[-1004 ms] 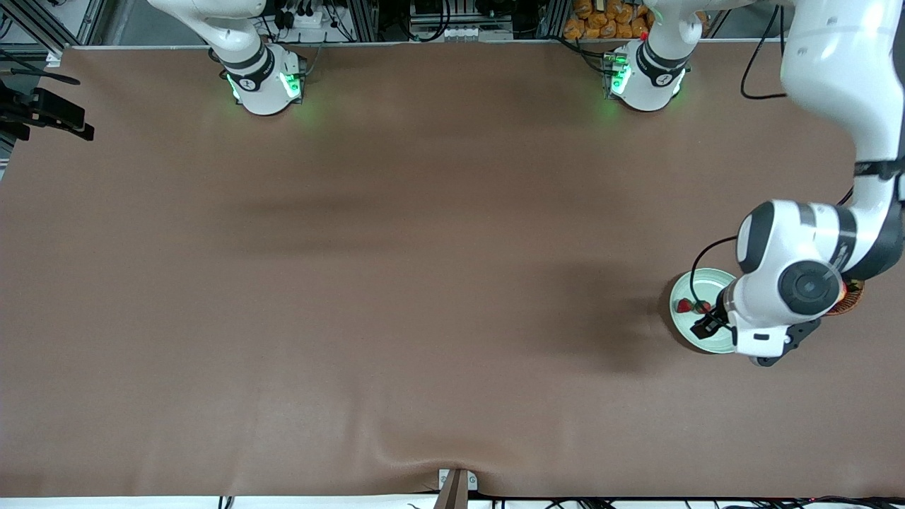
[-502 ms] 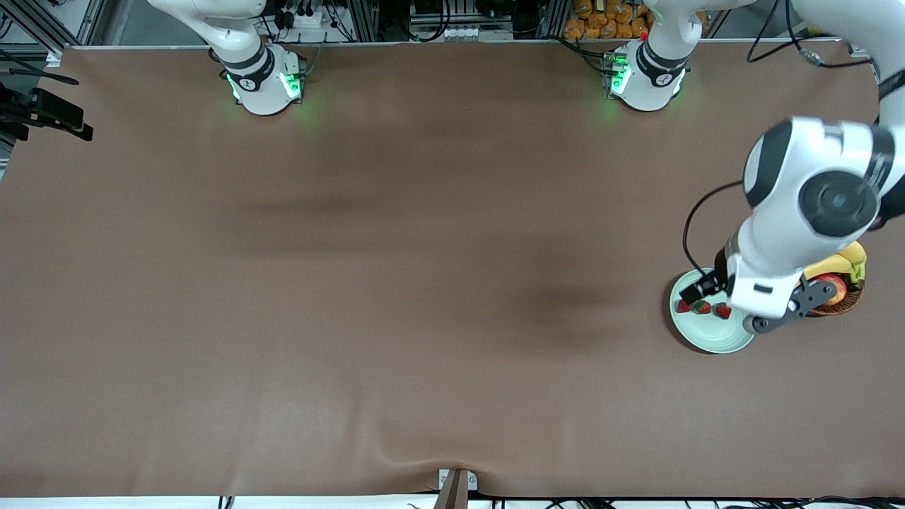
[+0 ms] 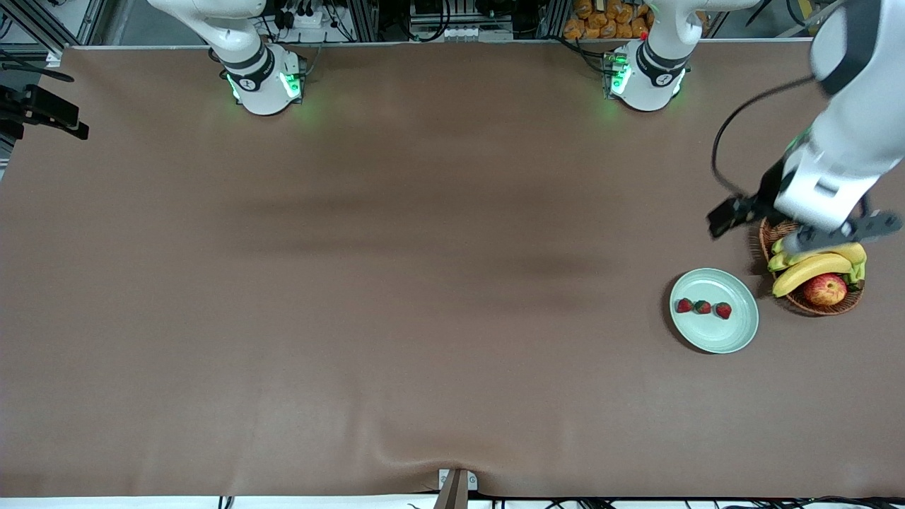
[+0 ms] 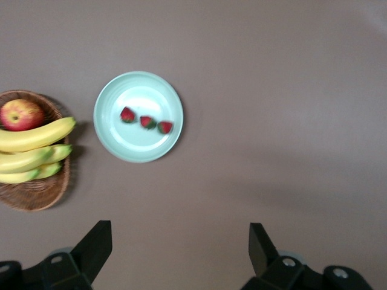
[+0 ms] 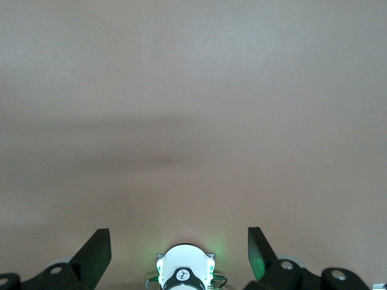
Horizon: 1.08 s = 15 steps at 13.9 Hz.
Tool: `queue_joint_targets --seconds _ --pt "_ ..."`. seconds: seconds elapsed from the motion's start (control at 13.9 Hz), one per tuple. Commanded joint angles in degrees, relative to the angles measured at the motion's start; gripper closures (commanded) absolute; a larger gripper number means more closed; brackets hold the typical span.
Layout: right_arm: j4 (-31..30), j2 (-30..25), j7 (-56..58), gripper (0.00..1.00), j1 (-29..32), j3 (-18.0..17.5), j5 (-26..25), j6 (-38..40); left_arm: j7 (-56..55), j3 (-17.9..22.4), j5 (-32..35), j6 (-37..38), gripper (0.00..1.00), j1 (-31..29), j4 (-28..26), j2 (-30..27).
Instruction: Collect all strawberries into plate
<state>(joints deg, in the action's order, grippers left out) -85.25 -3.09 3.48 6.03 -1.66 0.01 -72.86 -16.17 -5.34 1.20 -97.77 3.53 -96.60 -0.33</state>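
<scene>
Now three strawberries (image 3: 702,307) lie on the plate (image 3: 735,338); left claw (image 4: 180,254) and right claw (image 5: 179,252) gape, seemingly empty.

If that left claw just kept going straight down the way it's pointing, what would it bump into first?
Probably only the bare brown table. The left gripper hangs open and empty, pointing down at cloth beside the plate of strawberries; its height is hard to judge.

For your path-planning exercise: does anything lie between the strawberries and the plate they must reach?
Nothing does: all three small red strawberries already lie in a row on the round pale mint-green plate. The left end effector is open above the table; the right arm waits.
</scene>
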Motion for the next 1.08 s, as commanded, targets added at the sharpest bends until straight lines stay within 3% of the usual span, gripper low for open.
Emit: queue_joint_targets --seconds 0.0,0.29,0.5,0.72,1.0 --pt "1.13 0.19 -0.59 0.00 -0.14 0.61 1.05 0.79 7.71 1.39 -1.20 4.32 0.00 0.43 -2.11 -4.76" --pt "1.13 0.19 -0.32 0.00 -0.32 0.43 0.43 0.79 11.42 1.47 -3.39 8.56 0.00 0.25 3.43 -4.06" --pt "1.13 0.19 -0.32 0.00 -0.49 0.43 0.52 0.79 12.03 1.47 -3.75 9.17 0.00 0.25 4.57 -3.89" --pt "1.05 0.19 -0.32 0.00 -0.58 0.34 0.52 0.88 16.34 1.47 -3.49 13.82 0.00 0.25 9.57 -0.47" --pt "1.05 0.19 -0.32 0.00 -0.58 0.34 0.52 0.88 13.80 1.56 -2.96 13.83 0.00 0.34 9.50 0.41"
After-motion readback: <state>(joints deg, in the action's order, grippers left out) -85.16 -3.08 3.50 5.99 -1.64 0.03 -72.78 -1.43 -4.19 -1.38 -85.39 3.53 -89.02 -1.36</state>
